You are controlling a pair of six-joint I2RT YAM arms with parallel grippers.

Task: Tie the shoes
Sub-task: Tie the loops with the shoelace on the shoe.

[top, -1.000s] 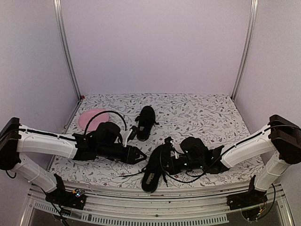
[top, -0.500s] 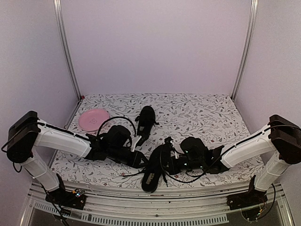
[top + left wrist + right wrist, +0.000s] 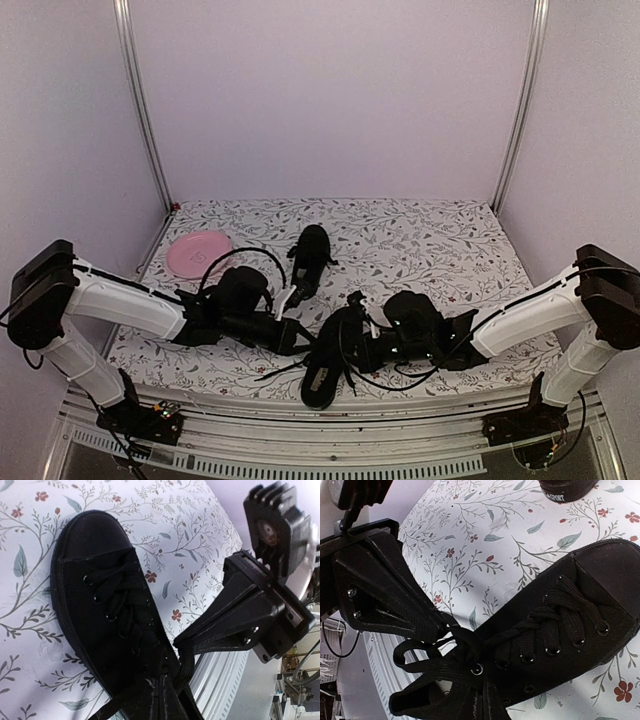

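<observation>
Right wrist view, lower left: left gripper (image 3: 447,627) and right gripper (image 3: 482,702) pinch shut on near shoe's (image 3: 570,625) laces (image 3: 420,661). These look thin, limp and slippery, so hold near the eyelets (image 3: 476,669).

We're pretty sure this is a robotics lab test cell, not anyone's home. Plain pale wall panels (image 3: 330,100) box in three sides, aluminium posts (image 3: 140,110) run up the back corners, and the left arm (image 3: 120,305) and right arm (image 3: 520,320) are bolted to a metal rail (image 3: 320,440) at the near edge of a surface (image 3: 430,240) under flower-print cloth.
</observation>
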